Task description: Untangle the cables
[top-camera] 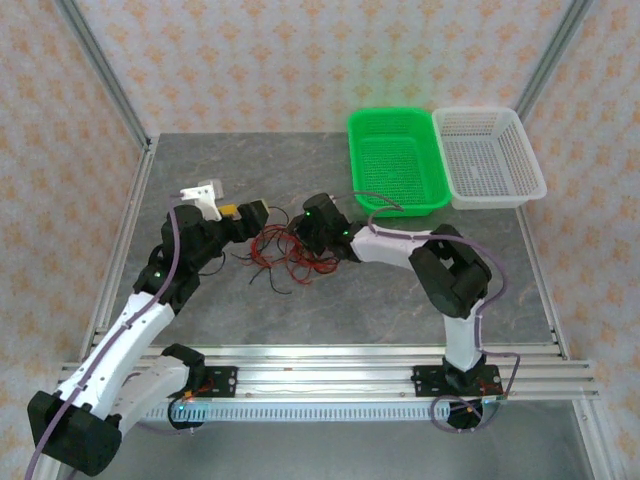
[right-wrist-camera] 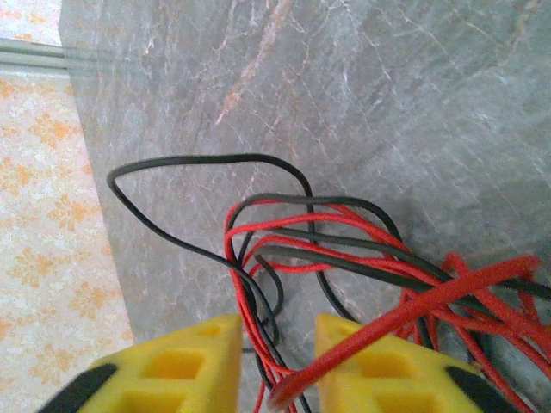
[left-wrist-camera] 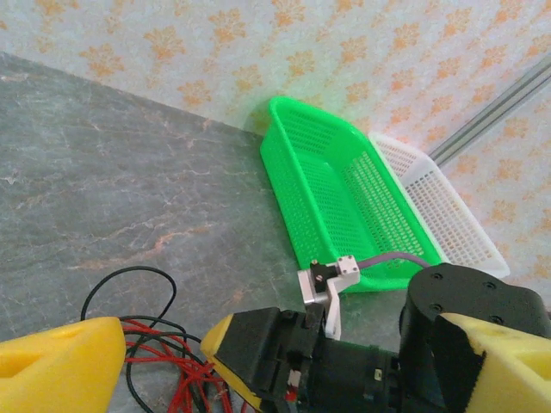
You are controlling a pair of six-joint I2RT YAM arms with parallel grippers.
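We see the cables (top-camera: 290, 250) as one tangled heap of red and black strands. It lies on the grey counter (top-camera: 330, 320), about mid-counter between the two arm tips, nearer the green basket than the arm bases. The white basket (top-camera: 480, 112) is just beside the green one, on its right.

The left gripper (top-camera: 245, 214) is at the heap's left edge. Its yellow fingers (left-wrist-camera: 60, 366) are spread wide and hold nothing. In the left wrist view the strands lie on the counter just past them.

The right gripper (right-wrist-camera: 277, 357) is low over the heap's right side. Its fingers (right-wrist-camera: 194, 366) are apart with a narrow gap. Red and black strands run through the gap, and we see no pinch. One black loop strays out onto bare counter.
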